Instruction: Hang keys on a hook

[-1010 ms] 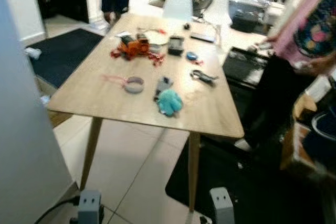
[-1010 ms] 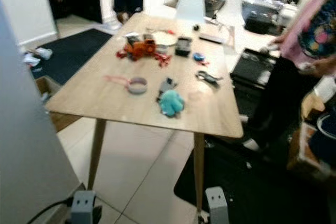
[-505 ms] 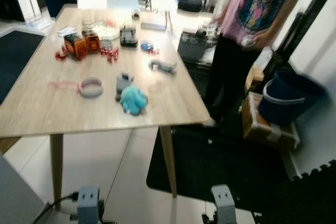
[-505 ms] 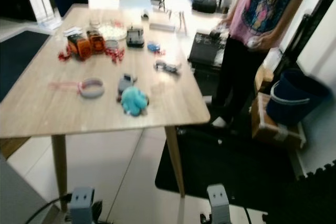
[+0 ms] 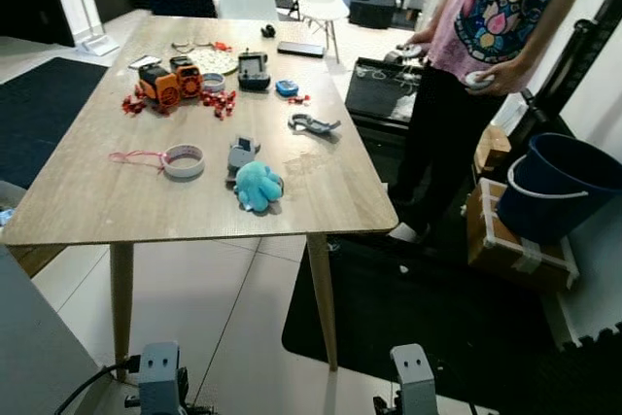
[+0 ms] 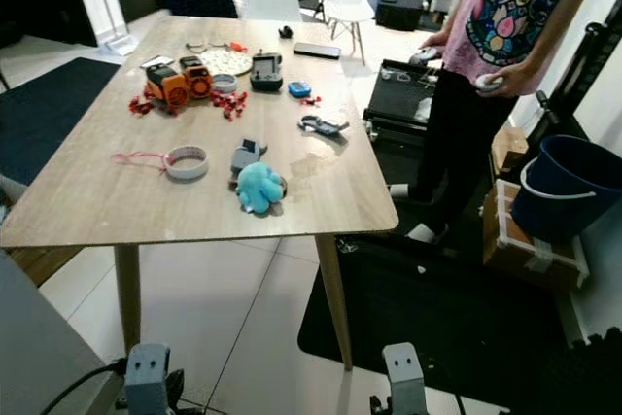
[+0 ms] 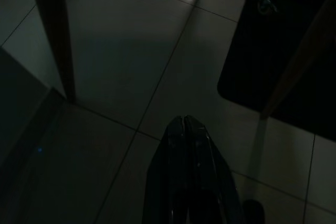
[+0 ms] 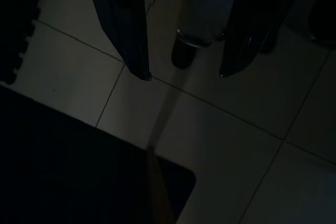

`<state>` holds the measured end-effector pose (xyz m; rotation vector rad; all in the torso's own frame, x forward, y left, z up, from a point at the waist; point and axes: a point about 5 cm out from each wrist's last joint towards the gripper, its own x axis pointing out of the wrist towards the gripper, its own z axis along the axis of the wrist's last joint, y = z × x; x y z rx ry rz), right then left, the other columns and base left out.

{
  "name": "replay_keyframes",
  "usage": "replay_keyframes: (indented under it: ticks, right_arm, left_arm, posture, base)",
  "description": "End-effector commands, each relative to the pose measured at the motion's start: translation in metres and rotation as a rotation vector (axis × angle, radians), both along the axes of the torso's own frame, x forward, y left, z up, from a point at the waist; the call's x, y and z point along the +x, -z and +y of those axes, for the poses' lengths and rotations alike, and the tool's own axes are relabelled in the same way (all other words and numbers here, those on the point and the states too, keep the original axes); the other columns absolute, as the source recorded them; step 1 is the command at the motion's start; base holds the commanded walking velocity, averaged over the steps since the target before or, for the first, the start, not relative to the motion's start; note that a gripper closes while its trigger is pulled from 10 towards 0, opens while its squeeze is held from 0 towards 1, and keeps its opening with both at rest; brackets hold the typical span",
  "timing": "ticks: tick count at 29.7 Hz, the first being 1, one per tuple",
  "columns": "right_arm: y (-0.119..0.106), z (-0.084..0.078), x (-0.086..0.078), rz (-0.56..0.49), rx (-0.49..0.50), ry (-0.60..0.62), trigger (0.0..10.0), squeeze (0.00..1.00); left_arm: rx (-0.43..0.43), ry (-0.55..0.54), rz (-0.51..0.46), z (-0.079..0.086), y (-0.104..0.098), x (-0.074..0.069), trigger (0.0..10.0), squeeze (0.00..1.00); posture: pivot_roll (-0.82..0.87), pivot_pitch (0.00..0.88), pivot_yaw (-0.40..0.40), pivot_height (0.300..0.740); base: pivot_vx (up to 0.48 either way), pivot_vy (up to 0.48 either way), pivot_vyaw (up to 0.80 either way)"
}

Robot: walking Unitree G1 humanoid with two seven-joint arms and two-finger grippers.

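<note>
Since the earlier frames, your head camera has swung right and steadied: the wooden table now sits to your left and centre, sharper, and the objects on it keep their arrangement. That shift is camera motion, not object motion.

A person in a pink patterned shirt stands beside the table's right side, holding a small controller. A dark blue bucket rests on a cardboard box beside a black floor mat.

On the table, note in order: two boxy orange-and-black devices, a teal plush toy near the front edge, a roll of tape, and a small metal bunch that may be the keys; you cannot confirm this at this size. A hook is not identifiable.

The left gripper hangs over floor tiles with its fingers pressed together, holding nothing. The right gripper hangs over tiles with its fingers spread wide, empty.

Assessment: the task has not begun. You must approach the table, grasp the keys, locate the hook, and hang them.
</note>
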<state>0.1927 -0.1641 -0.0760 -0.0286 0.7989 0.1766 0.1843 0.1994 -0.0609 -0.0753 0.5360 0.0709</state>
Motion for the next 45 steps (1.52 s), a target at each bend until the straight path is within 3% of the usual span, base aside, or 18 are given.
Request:
replay_keyframes:
  ticks: [1, 45]
  right_arm:
    - [-0.0001, -0.0050, -0.0002, 0.000, -0.017, 0.007, 10.0, 0.00]
    - [0.0024, -0.0079, -0.0048, 0.021, -0.041, 0.004, 10.0, 0.00]
  left_arm:
    - [-0.020, -0.003, 0.027, -0.0038, 0.0037, -0.0034, 10.0, 0.00]
    - [0.002, -0.030, 0.057, -0.0043, 0.0067, -0.0054, 10.0, 0.00]
  posture:
    - [0.07, 0.040, -0.058, 0.740]
    - [0.06, 0.033, -0.060, 0.740]
  base:
    - [0.000, 0.000, 0.00]
    - [0.000, 0.000, 0.00]
